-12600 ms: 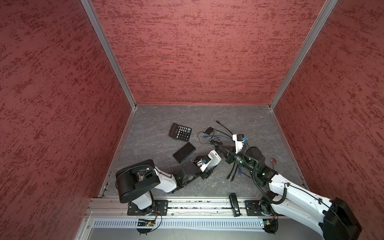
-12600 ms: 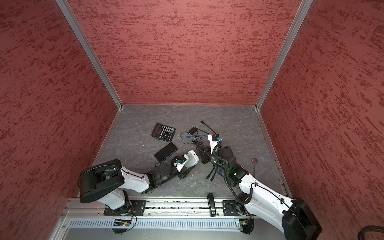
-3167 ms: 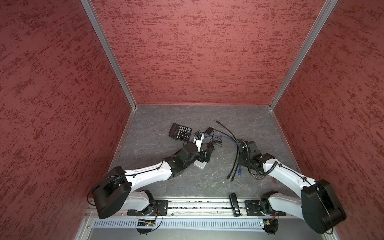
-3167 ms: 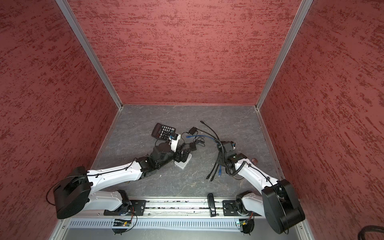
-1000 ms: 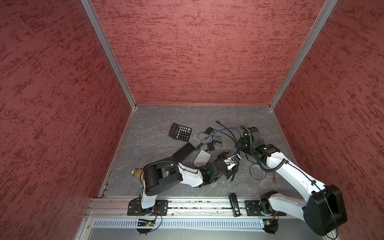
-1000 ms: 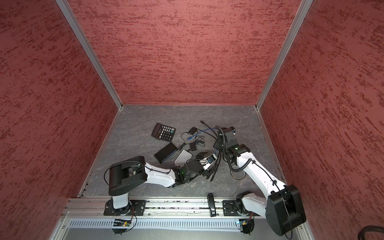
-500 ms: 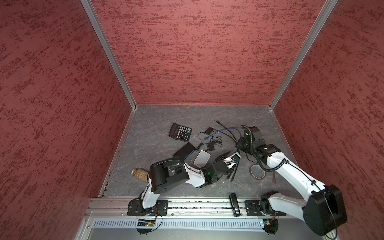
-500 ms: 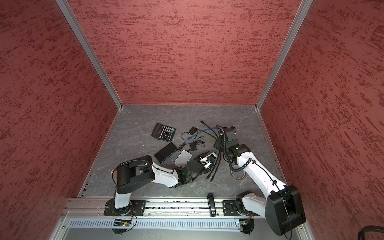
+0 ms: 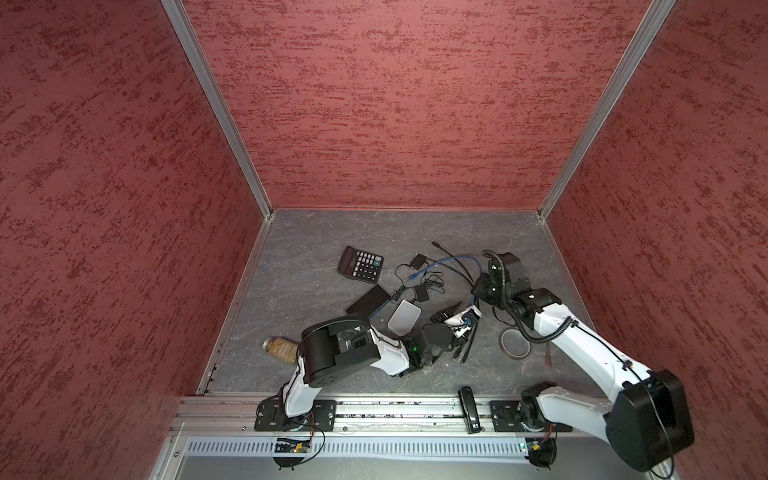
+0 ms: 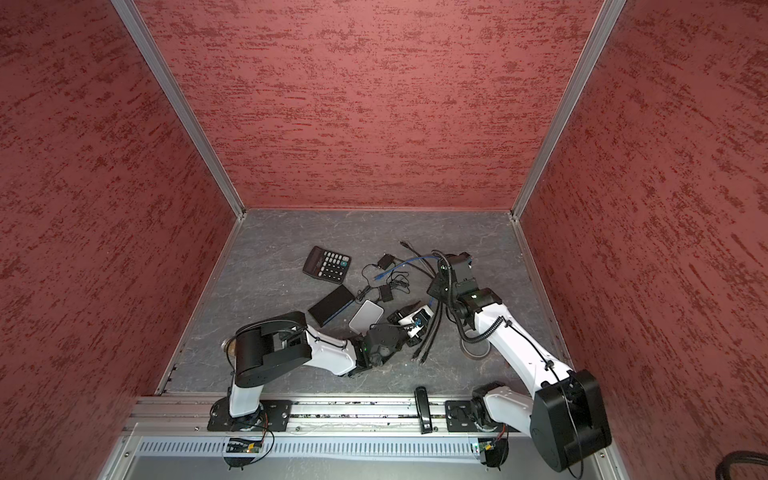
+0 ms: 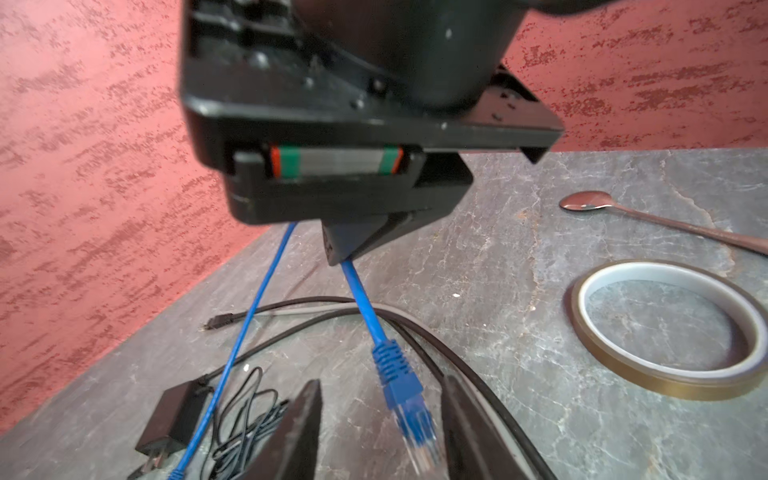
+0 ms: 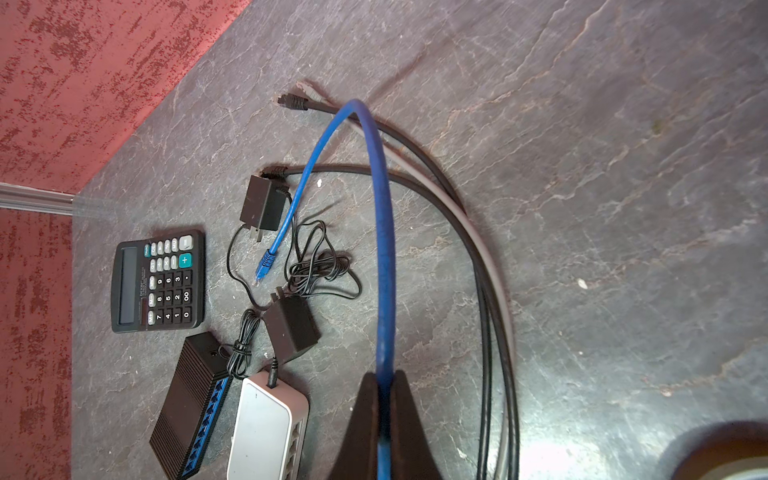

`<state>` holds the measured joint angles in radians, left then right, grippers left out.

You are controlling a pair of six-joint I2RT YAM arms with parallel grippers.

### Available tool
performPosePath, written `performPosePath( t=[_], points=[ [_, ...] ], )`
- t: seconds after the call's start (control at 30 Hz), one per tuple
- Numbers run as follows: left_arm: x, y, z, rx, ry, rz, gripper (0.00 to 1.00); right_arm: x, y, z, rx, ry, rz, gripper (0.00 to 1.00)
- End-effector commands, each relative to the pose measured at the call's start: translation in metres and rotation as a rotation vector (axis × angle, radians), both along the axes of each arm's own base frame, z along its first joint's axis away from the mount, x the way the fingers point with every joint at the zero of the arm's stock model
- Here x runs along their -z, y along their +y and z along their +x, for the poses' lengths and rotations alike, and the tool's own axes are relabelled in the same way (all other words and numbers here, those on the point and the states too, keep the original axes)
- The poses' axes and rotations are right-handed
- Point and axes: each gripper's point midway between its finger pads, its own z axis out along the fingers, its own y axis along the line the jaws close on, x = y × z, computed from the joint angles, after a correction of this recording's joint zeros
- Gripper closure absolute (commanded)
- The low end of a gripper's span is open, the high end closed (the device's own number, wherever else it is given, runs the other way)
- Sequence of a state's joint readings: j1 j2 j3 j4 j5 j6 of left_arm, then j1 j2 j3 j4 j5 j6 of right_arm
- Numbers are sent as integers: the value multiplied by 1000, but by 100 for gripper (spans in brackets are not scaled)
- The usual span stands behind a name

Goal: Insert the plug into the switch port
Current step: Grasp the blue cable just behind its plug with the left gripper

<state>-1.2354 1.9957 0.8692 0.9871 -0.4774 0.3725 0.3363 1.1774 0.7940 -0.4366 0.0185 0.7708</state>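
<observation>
plug (image 11: 401, 386) between left gripper's (image 11: 382, 383) fingers (image 11: 299, 432) (touching neither), right gripper (image 12: 385, 377) pinching cable (image 12: 384, 249)

- The back wall (image 9: 395, 104) was finished in a mottled red texture, and the left wall (image 9: 104, 208) and right wall (image 9: 685, 208) matched it.
- Silver metal corner posts (image 9: 216, 108) ran up both rear wall joints.
- The bench (image 9: 332, 232) was dark grey with pale, marble-like veining.
- A silver metal rail (image 9: 395, 409) ran across the front edge of the bench, with a slotted strip (image 9: 374, 448) just below it.
- Lighting was even and soft across the walls and the bench.
</observation>
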Motion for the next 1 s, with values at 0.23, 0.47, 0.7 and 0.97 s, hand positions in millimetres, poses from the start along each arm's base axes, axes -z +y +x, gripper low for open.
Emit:
performPosePath(
  t=[0.23, 0.47, 0.7, 0.97],
  points=[
    [23, -8, -3, -25, 1, 50, 44, -19, 1, 10, 20, -55, 40, 100],
    [23, -11, 1, -51, -24, 50, 52, -23, 0, 10, 23, -66, 40, 100],
    [16, -7, 5, -78, -51, 26, 57, -22, 0, 10, 18, -66, 42, 100],
    [14, -12, 5, -69, -66, 30, 67, -21, 1, 10, 12, -67, 45, 100]
  ],
)
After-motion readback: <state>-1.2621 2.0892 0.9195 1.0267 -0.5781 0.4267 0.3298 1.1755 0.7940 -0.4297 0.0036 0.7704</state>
